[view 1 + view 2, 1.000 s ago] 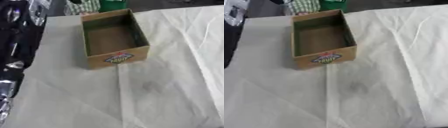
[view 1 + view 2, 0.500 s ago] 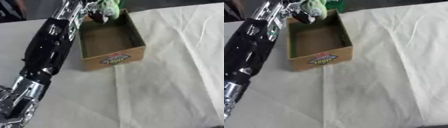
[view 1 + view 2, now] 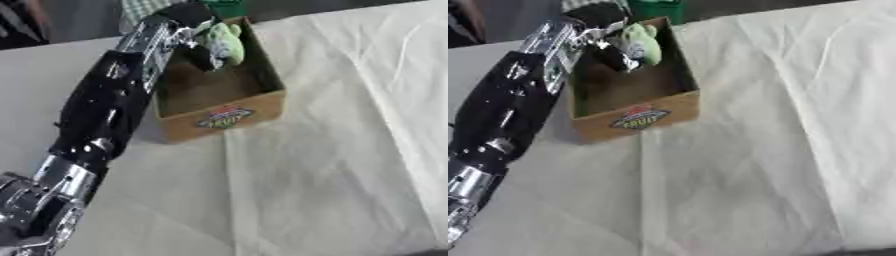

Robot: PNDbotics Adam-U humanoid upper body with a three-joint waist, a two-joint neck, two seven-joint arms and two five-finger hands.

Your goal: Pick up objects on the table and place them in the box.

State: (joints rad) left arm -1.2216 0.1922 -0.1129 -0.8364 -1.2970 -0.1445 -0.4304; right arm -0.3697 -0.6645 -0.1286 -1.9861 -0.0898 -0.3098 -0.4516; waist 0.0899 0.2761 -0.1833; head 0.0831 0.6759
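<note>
A brown cardboard box [image 3: 229, 115] with a fruit label on its front wall stands open on the white cloth. My left arm reaches in from the lower left, and my left hand [image 3: 199, 46] hangs over the far end of the box. Its fingers are curled round a small light-green soft object [image 3: 226, 41], held above the box's inside. My right hand shows in neither view.
White cloth [image 3: 341, 150] covers the table to the right of and in front of the box. A dark green thing [image 3: 658, 7] stands just behind the box at the far edge. A checked piece of clothing [image 3: 144, 7] shows beyond the table.
My left arm came in from the left with the green object and has carried it over the box's far end. The view has shifted a little too.
</note>
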